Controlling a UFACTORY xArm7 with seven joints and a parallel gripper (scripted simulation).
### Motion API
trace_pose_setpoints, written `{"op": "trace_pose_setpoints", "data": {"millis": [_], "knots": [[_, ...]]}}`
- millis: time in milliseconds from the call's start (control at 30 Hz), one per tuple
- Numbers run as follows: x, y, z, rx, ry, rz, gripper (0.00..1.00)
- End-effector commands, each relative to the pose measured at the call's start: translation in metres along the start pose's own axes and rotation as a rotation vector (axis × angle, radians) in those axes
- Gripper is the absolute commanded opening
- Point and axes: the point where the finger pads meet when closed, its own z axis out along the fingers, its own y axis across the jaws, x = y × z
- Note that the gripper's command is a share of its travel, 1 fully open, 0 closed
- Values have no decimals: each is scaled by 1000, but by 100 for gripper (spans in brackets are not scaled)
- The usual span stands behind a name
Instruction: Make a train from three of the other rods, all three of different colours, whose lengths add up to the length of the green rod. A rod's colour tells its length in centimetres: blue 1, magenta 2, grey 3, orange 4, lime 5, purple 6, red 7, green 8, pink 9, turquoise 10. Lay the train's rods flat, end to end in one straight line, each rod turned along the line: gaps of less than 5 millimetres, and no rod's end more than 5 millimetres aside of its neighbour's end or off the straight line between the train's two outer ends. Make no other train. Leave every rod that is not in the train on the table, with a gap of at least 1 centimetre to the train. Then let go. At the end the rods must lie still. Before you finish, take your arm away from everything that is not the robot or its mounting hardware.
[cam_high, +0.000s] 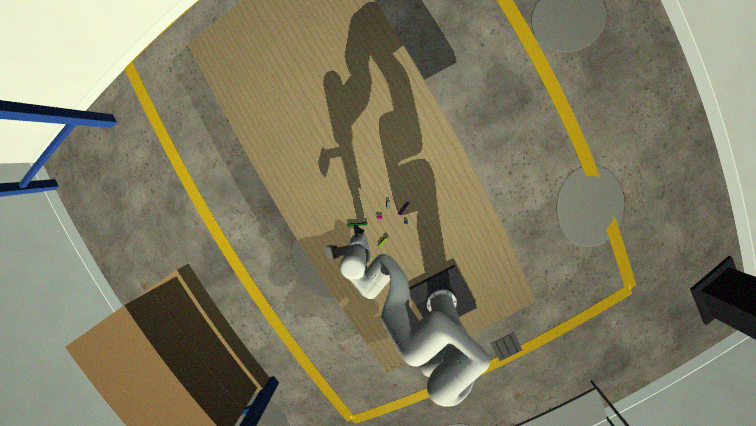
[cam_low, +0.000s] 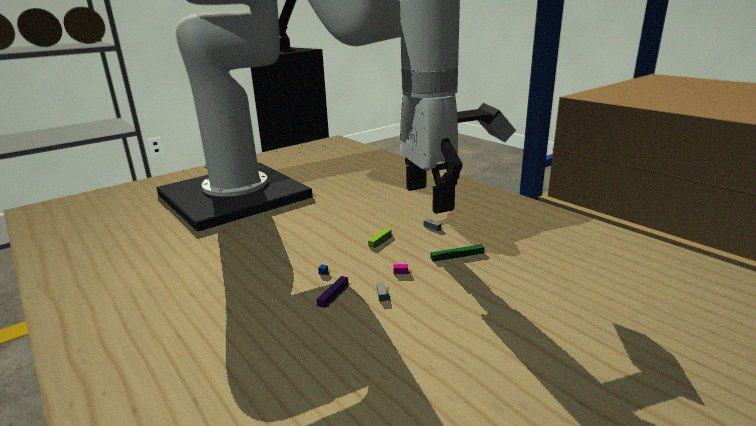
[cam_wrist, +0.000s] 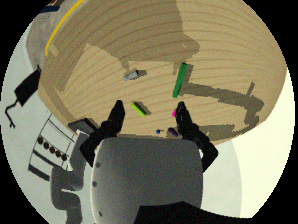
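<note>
My gripper (cam_high: 359, 230) (cam_low: 429, 196) (cam_wrist: 150, 107) is open and empty above the table. A grey rod (cam_low: 432, 225) (cam_wrist: 131, 75) lies below and in front of its fingers; the arm hides it in the top view. The green rod (cam_high: 357, 223) (cam_low: 457, 252) (cam_wrist: 180, 80) lies nearby. A lime rod (cam_high: 382, 241) (cam_low: 379, 238) (cam_wrist: 138, 109) lies towards the base. A magenta rod (cam_high: 379, 216) (cam_low: 400, 269) (cam_wrist: 174, 113), a second grey rod (cam_high: 387, 204) (cam_low: 381, 291), a blue rod (cam_high: 405, 222) (cam_low: 323, 269) (cam_wrist: 158, 131) and a purple rod (cam_high: 404, 208) (cam_low: 332, 291) (cam_wrist: 173, 132) lie apart, flat.
The arm's black base plate (cam_high: 470, 301) (cam_low: 198, 221) is on the wooden table (cam_high: 253, 105) (cam_low: 132, 317), beyond the lime rod as seen in the exterior view. A large brown box (cam_high: 121, 365) (cam_low: 650, 153) stands beside the table. Arm shadows cross the table.
</note>
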Motion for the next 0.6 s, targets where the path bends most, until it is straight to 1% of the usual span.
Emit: {"op": "trace_pose_setpoints", "data": {"millis": [0,67,433,500,533,567], "knots": [[4,3,-1,-10,-10,167,100],[5,3,-1,-10,-10,209,100],[13,7,-1,-10,-7,566,100],[13,7,-1,-10,-7,566,100],[15,8,-1,-10,-7,647,100],[15,9,-1,-10,-6,682,100]]}}
